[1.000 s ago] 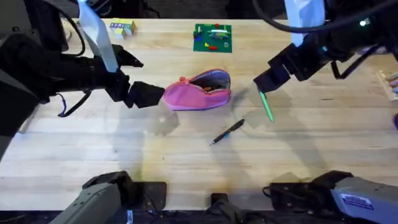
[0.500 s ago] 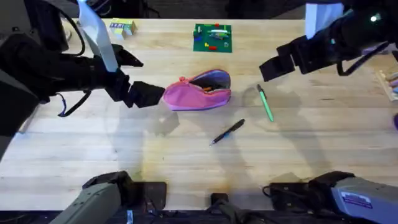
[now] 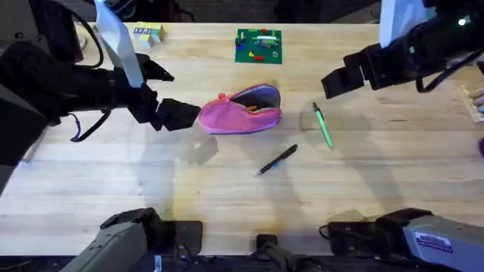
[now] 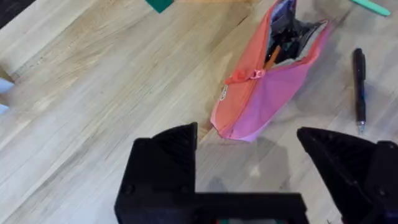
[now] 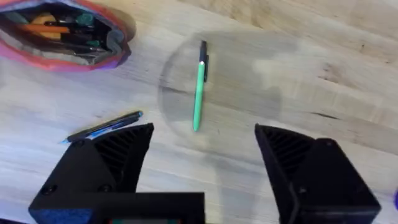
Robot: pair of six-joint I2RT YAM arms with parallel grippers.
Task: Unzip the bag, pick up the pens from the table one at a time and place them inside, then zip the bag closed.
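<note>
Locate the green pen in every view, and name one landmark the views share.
Overhead: green pen lies on the table, right of the pink bag.
Left wrist: its tip shows at the upper right corner.
Right wrist: pen near centre.
Shared landmark: the open pink bag.

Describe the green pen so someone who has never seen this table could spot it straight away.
On the light wooden table, find the open pink bag near the middle. Just to its right, under the right gripper, lies the green pen, flat on the wood and apart from the bag. Its neighbour, the black pen, is dark and lies nearer the arms' bases.
</note>
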